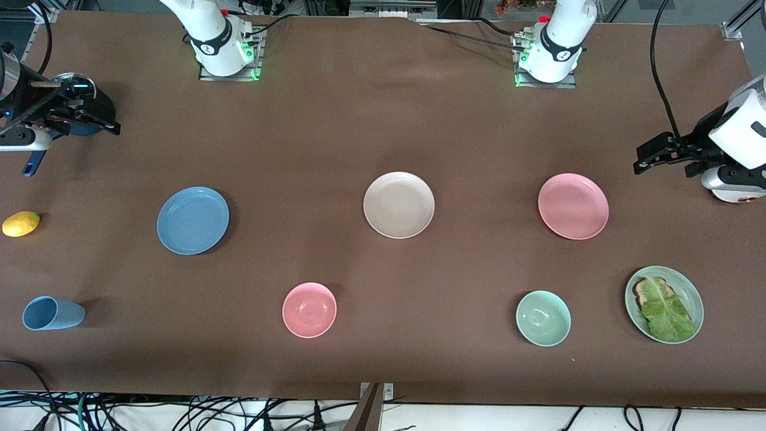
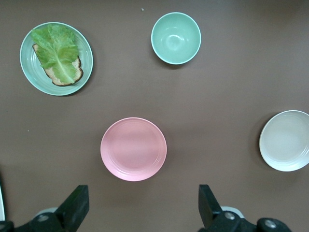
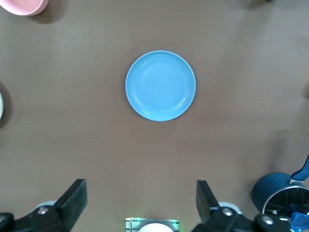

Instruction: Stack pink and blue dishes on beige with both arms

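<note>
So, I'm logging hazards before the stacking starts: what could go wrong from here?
The pink plate and blue plate lie flat on the table, so an open pincer may slip off a thin rim. Both must land on the beige plate between them, so the left pincer and right pincer could collide there.

The beige plate [image 2: 286,140] ran off the left wrist view's edge, part of its rim lost. In the right wrist view the pink bowl [image 3: 24,6] showed only as a sliver at the frame's edge, and the dark blue pan [image 3: 280,197] was cut off at the corner. In the front view that pan [image 1: 75,114] lay mostly hidden under the right gripper [image 1: 99,117]. Bread [image 1: 649,288] lay largely covered by lettuce [image 1: 667,311].
</note>
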You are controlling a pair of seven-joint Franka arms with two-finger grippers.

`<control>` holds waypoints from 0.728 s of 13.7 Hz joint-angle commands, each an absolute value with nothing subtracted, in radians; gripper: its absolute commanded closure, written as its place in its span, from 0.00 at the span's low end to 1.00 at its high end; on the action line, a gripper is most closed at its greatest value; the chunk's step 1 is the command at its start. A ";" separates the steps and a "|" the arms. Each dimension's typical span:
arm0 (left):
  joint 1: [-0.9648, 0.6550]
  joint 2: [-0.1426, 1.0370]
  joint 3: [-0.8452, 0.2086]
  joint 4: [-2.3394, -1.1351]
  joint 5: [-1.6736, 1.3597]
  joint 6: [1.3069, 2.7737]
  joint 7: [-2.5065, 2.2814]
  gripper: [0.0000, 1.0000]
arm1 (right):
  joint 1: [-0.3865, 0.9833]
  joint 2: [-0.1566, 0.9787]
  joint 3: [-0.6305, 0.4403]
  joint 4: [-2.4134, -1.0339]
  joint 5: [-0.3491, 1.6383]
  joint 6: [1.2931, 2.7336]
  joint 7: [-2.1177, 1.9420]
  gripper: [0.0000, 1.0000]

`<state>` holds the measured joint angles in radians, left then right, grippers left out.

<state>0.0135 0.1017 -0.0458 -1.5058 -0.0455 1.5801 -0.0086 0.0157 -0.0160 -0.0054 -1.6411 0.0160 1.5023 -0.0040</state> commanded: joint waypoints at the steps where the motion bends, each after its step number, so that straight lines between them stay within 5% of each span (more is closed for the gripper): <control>1: 0.012 0.118 -0.048 -1.474 -0.032 1.575 -0.011 0.00 | 0.005 0.002 0.006 -1.615 0.014 1.479 -0.017 0.00; 10: 0.021 0.121 -0.044 -1.454 -0.031 1.578 -0.009 0.00 | 0.003 0.003 0.005 -1.618 0.006 1.460 -0.011 0.00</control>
